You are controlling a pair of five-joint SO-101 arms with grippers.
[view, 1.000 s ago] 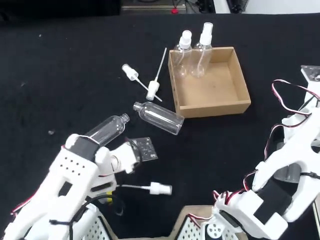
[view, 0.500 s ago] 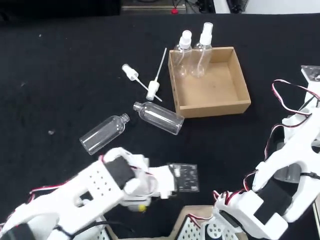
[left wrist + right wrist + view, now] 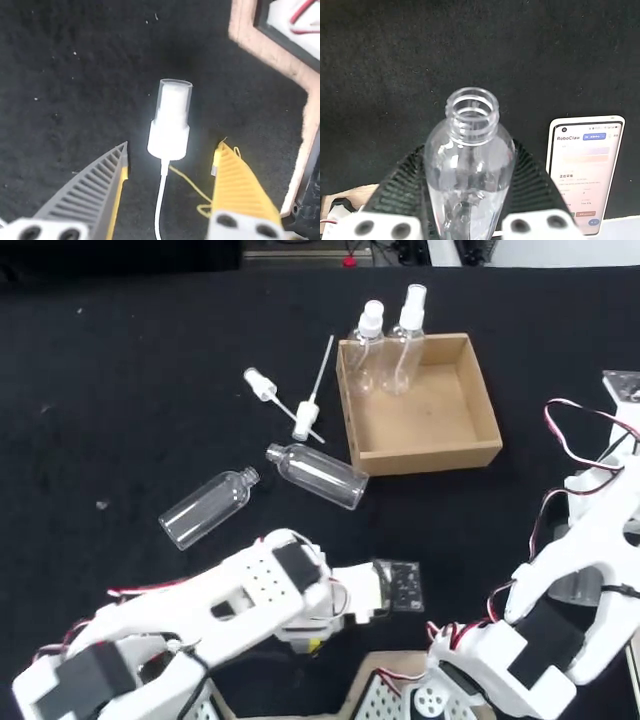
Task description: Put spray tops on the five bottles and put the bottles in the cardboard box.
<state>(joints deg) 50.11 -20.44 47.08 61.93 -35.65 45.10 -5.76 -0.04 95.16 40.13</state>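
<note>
A white spray top (image 3: 170, 122) lies on the black mat with its thin tube pointing back at the wrist. My left gripper (image 3: 171, 150) is open, one finger on each side of it without touching. In the high view the left arm (image 3: 250, 600) stretches across the near edge of the table. My right gripper (image 3: 470, 150) is shut on a clear, uncapped bottle (image 3: 470, 150), held mouth outward at the right side. The cardboard box (image 3: 470, 445) holds two capped bottles (image 3: 385, 355) leaning in its far left corner. Two open bottles (image 3: 208, 507) (image 3: 318, 475) lie on the mat.
Two more spray tops (image 3: 262, 386) (image 3: 308, 415) with long tubes lie left of the box. A phone (image 3: 585, 165) rests on the mat beside the right gripper. A wooden base edge (image 3: 280, 55) is close to the left gripper.
The left arm has swung right, away from the loose bottle on the mat, and come down over the spray top by the front edge. The right arm has kept still with its bottle.
</note>
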